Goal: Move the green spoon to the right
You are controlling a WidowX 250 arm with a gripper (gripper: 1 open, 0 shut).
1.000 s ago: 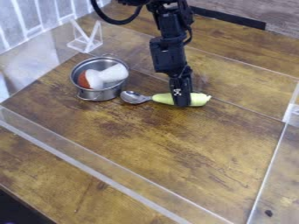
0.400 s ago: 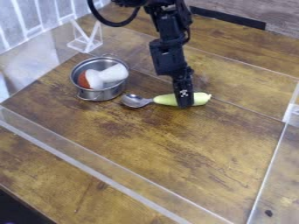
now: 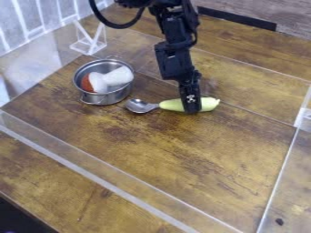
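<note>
Wooden tabletop (image 3: 183, 173), clear low wall along near and right edges. Mid-scene: green spoon (image 3: 176, 105) lying flat, silver scoop pointing left, yellow-green handle to the right. Tool (image 3: 190, 106) comes down steeply onto the handle, narrow, fingers closed around it. Left and slightly farther: steel bowl (image 3: 102, 80) with a white and an orange object inside, apart from the scoop. Far left: clear stand (image 3: 87, 38).

spoon (image 3: 174, 105) right of bowl (image 3: 102, 80) | both on table (image 3: 183, 159)
</note>
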